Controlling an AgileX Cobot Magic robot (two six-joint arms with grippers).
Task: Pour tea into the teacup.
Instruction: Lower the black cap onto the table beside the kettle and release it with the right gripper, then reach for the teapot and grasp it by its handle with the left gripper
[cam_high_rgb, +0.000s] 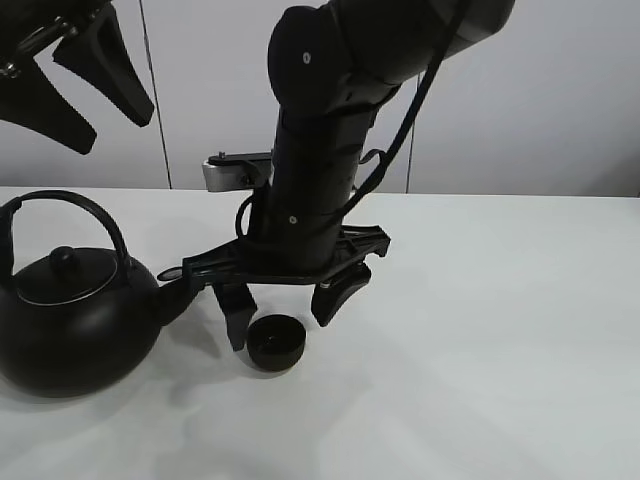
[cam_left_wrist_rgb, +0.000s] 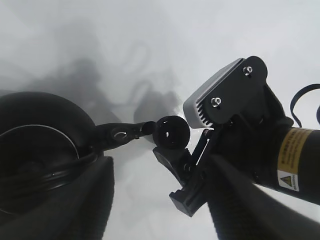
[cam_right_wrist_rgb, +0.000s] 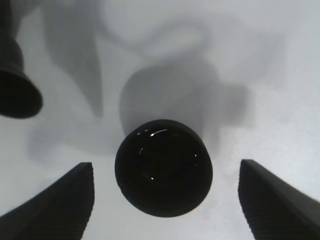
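Observation:
The small matte-black teacup (cam_high_rgb: 275, 343) stands upright on the white table, just right of the spout of the big black kettle (cam_high_rgb: 70, 310). My right gripper (cam_high_rgb: 287, 310) reaches across the middle and hangs open right over the teacup, one finger on each side, not touching it. In the right wrist view the teacup (cam_right_wrist_rgb: 162, 167) sits between the two fingers (cam_right_wrist_rgb: 60, 200), with the kettle's spout (cam_right_wrist_rgb: 15, 95) beside it. My left gripper (cam_high_rgb: 115, 130) is open and empty, raised high above the kettle. The left wrist view shows the kettle (cam_left_wrist_rgb: 35, 140) and the teacup (cam_left_wrist_rgb: 171, 132) from above.
The white table (cam_high_rgb: 500, 330) stretches to the right of the teacup and in front of it. A pale wall stands behind the table. The right arm's black body (cam_left_wrist_rgb: 250, 145) leans over the table's middle, close to the kettle's spout (cam_left_wrist_rgb: 120, 135).

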